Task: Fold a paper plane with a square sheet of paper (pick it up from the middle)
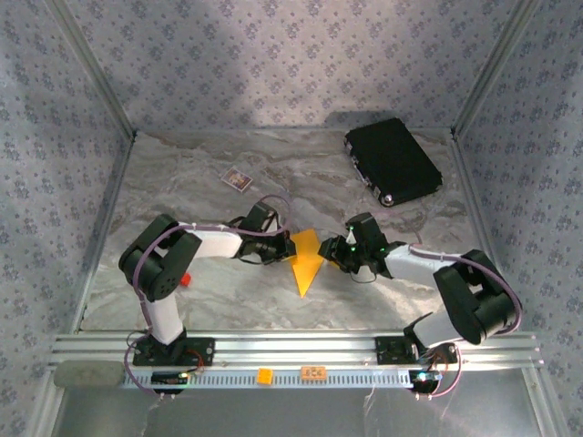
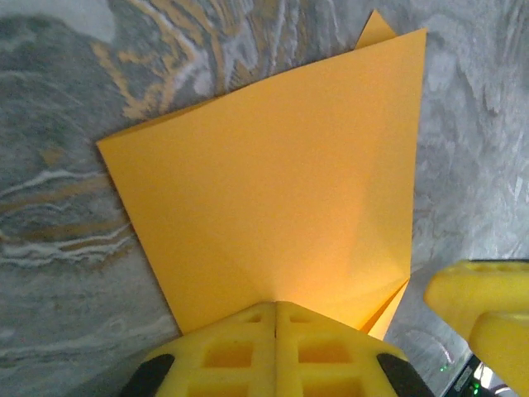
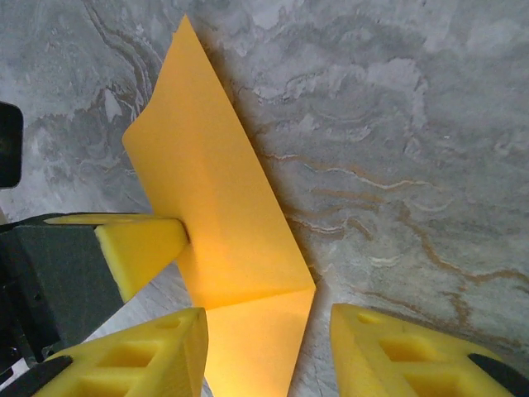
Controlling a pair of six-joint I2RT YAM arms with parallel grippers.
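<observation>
The square sheet of paper (image 1: 305,259) is orange-yellow and folded into a pointed, creased shape at the table's middle, its tip toward the near edge. My left gripper (image 1: 284,248) is shut on the paper's left edge. In the left wrist view its yellow fingers (image 2: 240,347) meet on the paper (image 2: 273,174). My right gripper (image 1: 335,255) stands open at the paper's right side. In the right wrist view its gripper (image 3: 269,318) straddles the creased corner of the paper (image 3: 223,215), and the left gripper's finger (image 3: 136,244) pinches the left edge.
A black case (image 1: 393,162) lies at the back right. A small card (image 1: 237,178) sits at the back left and a small red block (image 1: 184,279) by the left arm. Patterned walls close in three sides; a metal rail (image 1: 301,350) runs along the near edge.
</observation>
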